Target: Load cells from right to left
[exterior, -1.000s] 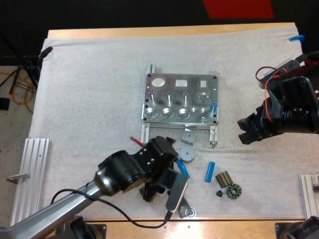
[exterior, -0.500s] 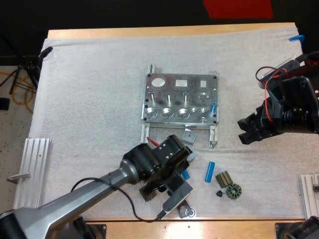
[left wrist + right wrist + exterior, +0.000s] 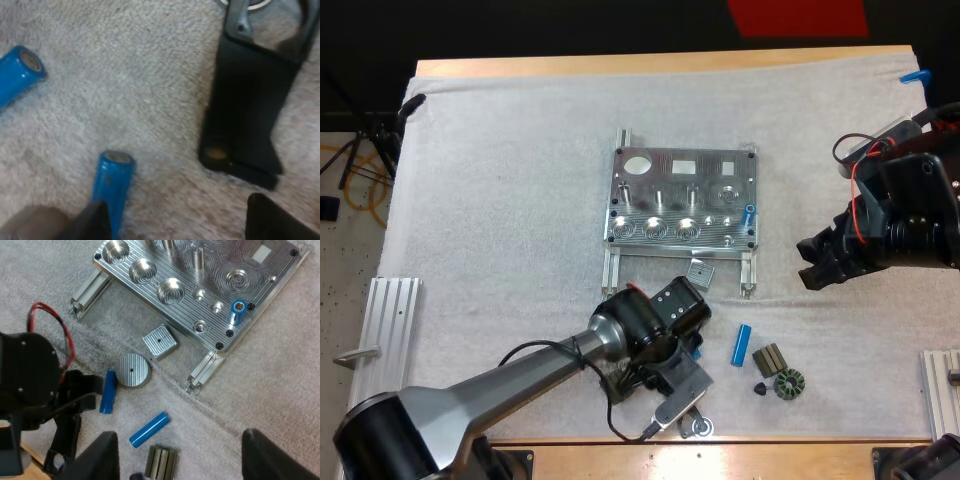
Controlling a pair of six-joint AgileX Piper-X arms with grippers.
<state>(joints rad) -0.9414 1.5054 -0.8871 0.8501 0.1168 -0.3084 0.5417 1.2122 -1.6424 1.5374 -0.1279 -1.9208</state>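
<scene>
Could roll the cell (image 3: 112,182), lying just in front of the fixture (image 3: 682,200), away by shutting the spread left claw (image 3: 180,222) with it beside one finger (image 3: 92,222), with the right claw (image 3: 808,262) likewise spread.

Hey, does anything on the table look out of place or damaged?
Nothing stands out. One cell stands upright in the fixture; a second cell and a third cell lie loose on the mat, undamaged.

Fixture (image 3: 660,178): first cell (image 3: 236,311), blue, upright in the near right hole. Second cell (image 3: 149,429) lies flat off that corner. Third cell (image 3: 108,391) lies flat further left.
</scene>
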